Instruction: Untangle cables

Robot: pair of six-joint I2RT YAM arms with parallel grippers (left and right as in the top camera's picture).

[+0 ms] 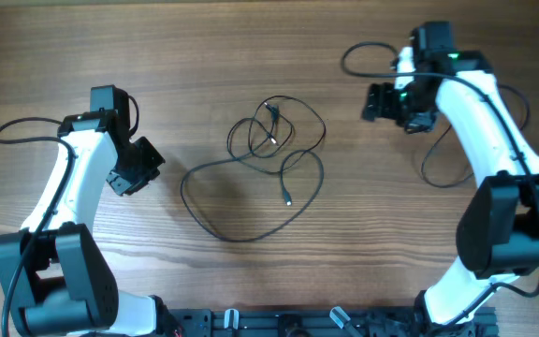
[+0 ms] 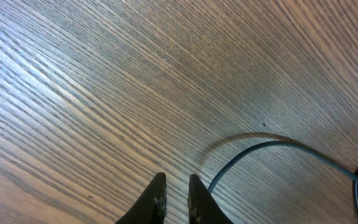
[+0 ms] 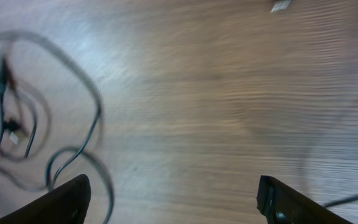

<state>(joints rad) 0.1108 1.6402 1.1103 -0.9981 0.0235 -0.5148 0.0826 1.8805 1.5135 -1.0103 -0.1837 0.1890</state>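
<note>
The cables (image 1: 269, 159) are thin black cords lying in loose tangled loops at the middle of the wooden table, with plug ends near the top of the coil and at the centre. My left gripper (image 1: 138, 167) is shut and empty, hovering to the left of the loops; one cable arc (image 2: 272, 149) curves just right of its fingertips (image 2: 177, 186). My right gripper (image 1: 374, 101) is open wide and empty, to the right of the tangle; the coil (image 3: 23, 124) shows blurred at the left of its view, beside the left finger (image 3: 173, 193).
Thicker black arm wires loop in the air at the far left (image 1: 26, 126) and around the right arm (image 1: 447, 164). A small pale object (image 3: 281, 5) lies at the top of the right wrist view. The arm bases stand at the near edge.
</note>
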